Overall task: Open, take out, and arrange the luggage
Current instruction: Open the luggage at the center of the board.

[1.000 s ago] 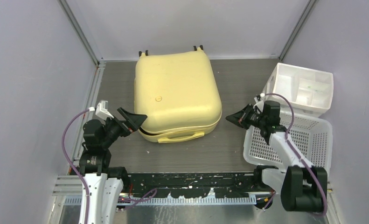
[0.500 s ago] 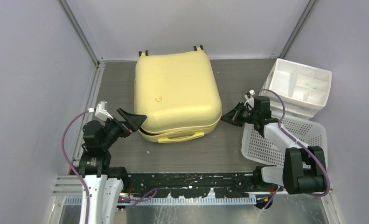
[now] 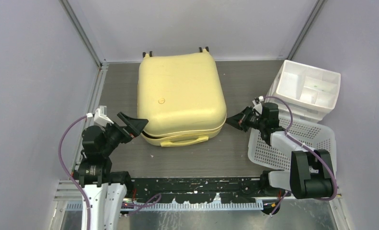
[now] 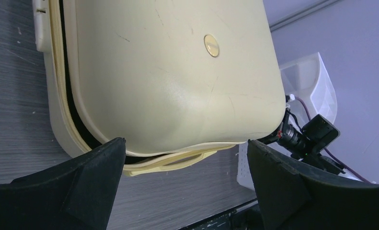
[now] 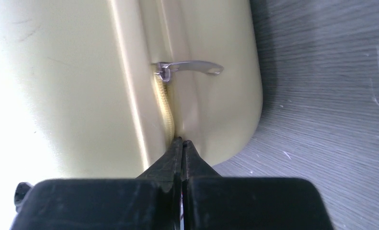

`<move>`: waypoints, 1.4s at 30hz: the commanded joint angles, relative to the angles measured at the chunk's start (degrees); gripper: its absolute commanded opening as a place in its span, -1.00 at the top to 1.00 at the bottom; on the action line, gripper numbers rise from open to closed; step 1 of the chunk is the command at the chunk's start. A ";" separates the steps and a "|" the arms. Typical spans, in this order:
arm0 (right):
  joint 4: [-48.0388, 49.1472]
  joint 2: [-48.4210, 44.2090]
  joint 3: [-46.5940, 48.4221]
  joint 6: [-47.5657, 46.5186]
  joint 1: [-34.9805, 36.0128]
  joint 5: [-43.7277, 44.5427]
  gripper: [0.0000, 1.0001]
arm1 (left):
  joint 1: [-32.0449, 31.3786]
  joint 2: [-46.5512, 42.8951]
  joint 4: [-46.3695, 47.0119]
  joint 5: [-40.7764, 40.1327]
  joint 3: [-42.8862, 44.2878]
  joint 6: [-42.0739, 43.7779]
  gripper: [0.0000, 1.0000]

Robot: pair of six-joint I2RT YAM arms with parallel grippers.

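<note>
The luggage (image 3: 182, 93), a pale yellow hard-shell suitcase, lies flat in the middle of the table with its wheels at the far side and its handle (image 3: 185, 140) toward me. My left gripper (image 3: 135, 125) stands wide open at its near left corner, holding nothing. In the left wrist view the luggage (image 4: 168, 81) shows a dark gap (image 4: 71, 115) along its seam, between the spread fingers (image 4: 94, 177). My right gripper (image 3: 231, 120) is shut at the near right corner. In the right wrist view the right gripper (image 5: 182, 140) points at the zipper seam (image 5: 166, 108), just below the metal zipper pull (image 5: 192, 67).
A white perforated basket (image 3: 316, 143) lies at the right under my right arm. A white drawer bin (image 3: 312, 88) rests on its far end. Grey walls close in on the left, the back and the right. A black rail (image 3: 197, 184) runs along the near edge.
My right gripper has moved left and closer to the luggage's near right corner, and the basket and bin shifted a little. My left gripper has slipped slightly toward me, still open.
</note>
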 commanded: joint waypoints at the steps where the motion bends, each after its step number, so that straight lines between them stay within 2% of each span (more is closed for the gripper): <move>1: 9.71 -3.73 1.88 4.56 0.45 -5.94 0.98 | 0.31 -1.21 -4.35 -3.63 4.08 3.47 -0.99; 8: 9.58 -3.49 2.31 4.90 0.29 -6.65 0.98 | 0.31 -2.13 -7.14 -7.71 1.92 3.35 -0.96; 12: 12.15 -1.61 2.22 6.68 0.20 -6.63 0.98 | 0.31 -2.78 -9.58 -13.83 1.06 1.84 -0.88; 15: 13.76 -0.43 2.30 8.07 0.22 -6.77 0.98 | 0.27 -2.30 -14.11 -22.00 0.75 -1.54 -0.36; 16: 14.35 -0.20 2.26 8.59 0.24 -6.87 0.98 | 0.31 -1.87 -14.71 -22.68 0.33 -1.92 -0.23; 18: 15.22 0.29 2.21 9.33 0.21 -7.03 0.98 | 0.24 -0.99 -13.68 -21.30 -1.03 -2.15 0.22; 22: 16.87 0.75 2.20 10.64 0.23 -7.23 0.98 | 0.30 1.32 -10.15 -18.85 -3.59 -2.64 0.31; 25: 17.42 1.17 2.36 11.05 0.16 -7.08 0.98 | 0.29 3.20 -10.35 -20.42 -4.18 -2.66 0.50; 28: 17.97 1.46 2.39 11.38 0.17 -7.14 0.98 | 0.31 4.80 -9.16 -21.32 -5.56 -3.03 0.51; 33: 19.02 1.64 2.39 12.04 0.19 -7.23 0.98 | 0.33 7.69 2.42 -12.62 -10.71 -6.32 0.47; 38: 19.82 1.64 2.39 12.63 0.24 -7.32 0.98 | 0.31 10.62 5.37 -9.50 -12.38 -6.95 0.39; 42: 20.17 1.90 2.39 12.83 0.11 -7.41 0.98 | 0.31 9.66 7.79 -7.55 -13.48 -8.96 0.34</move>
